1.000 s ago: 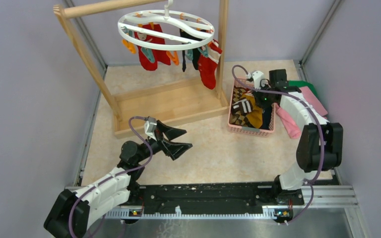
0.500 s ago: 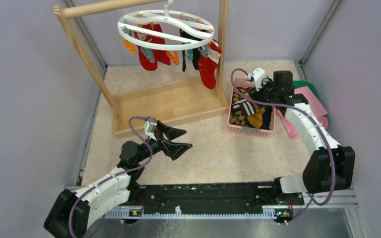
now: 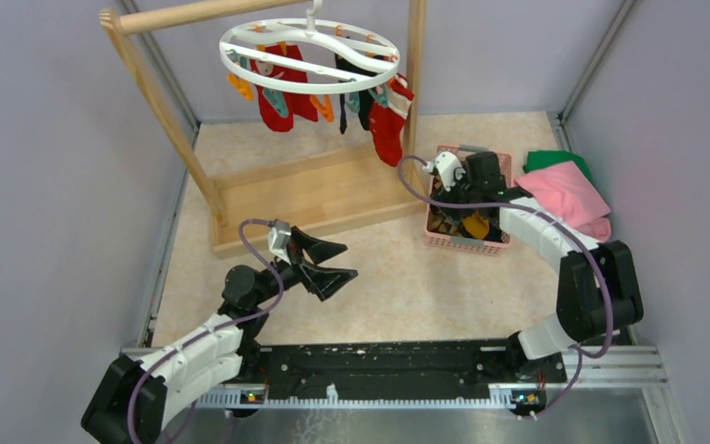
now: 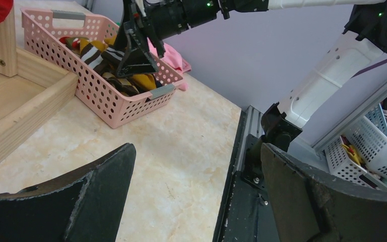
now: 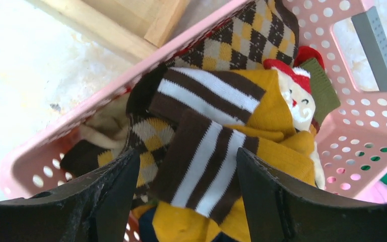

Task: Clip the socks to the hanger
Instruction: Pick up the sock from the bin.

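Seen from above, the hanger hangs at 12 o'clock from the top bar of the wooden rack. Some socks are already clipped under its ring, mostly red ones and one black.

The other socks lie in a heap in the pink basket, at about 2 o'clock on the table, just beside the foot of the rack. On top of the heap are two mustard socks with brown and white stripes. Brown argyle socks and one with a Santa face lie around them.

The right gripper is down inside the basket. Its jaws stand apart, one finger on each side of the nearer striped sock, and they are not closed on it – it grips nothing.

The left gripper hovers above the table at about 7 o'clock, well apart from the basket – its jaws are spread fully and hold nothing.

At 3 o'clock, beside the basket, a pink cloth lies on a green cloth.
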You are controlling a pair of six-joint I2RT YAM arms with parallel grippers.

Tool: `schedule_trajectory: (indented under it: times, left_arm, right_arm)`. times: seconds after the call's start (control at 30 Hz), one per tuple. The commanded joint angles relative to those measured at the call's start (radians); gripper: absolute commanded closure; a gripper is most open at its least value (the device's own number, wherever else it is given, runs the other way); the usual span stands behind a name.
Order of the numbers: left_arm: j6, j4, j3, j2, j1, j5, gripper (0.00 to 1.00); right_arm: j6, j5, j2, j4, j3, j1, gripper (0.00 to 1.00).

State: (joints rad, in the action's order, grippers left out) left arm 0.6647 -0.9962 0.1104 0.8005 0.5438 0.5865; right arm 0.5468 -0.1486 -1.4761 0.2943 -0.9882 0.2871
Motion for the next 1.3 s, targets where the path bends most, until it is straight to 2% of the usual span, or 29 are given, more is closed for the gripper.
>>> schedule_trajectory:
  times: [0.0,0.1,0.27,0.33,0.47,0.57,0.7,0.93,1.27]
  left_arm:
    - [0.007,-0.078,-0.011,-0.009,-0.001,0.004,0.0]
    - [0.009,-0.078,-0.019,-0.017,-0.002,-0.003,0.0]
    - [0.008,-0.065,-0.024,-0.032,-0.002,-0.007,0.0]
    - [0.008,-0.062,-0.024,-0.035,-0.001,-0.005,0.0]
    - [0.007,-0.053,-0.023,-0.043,-0.001,-0.006,0.0]
    - [0.009,-0.052,-0.023,-0.044,-0.001,-0.005,0.0]
    - [0.013,-0.054,-0.021,-0.041,-0.001,-0.004,0.0]
    - [0.018,-0.056,-0.023,-0.043,-0.002,-0.001,0.01]
    - [0.015,-0.055,-0.024,-0.046,-0.001,0.003,0.0]
  right_arm:
    - [-0.05,0.184,-0.06,-0.075,-0.027,0.06,0.31]
    - [-0.056,0.203,-0.073,-0.065,-0.035,0.061,0.43]
    - [-0.064,0.204,-0.012,-0.062,-0.038,0.06,0.71]
    - [-0.069,0.199,0.014,-0.06,-0.041,0.06,0.76]
    - [-0.092,0.153,0.035,-0.032,-0.059,0.024,0.76]
    - [-0.117,0.046,0.032,-0.001,-0.074,-0.024,0.76]
    - [-0.126,-0.041,0.004,0.04,-0.089,-0.06,0.7]
    - [-0.125,-0.041,-0.022,0.057,-0.105,-0.073,0.6]
    - [-0.128,-0.039,0.034,0.052,-0.105,-0.113,0.57]
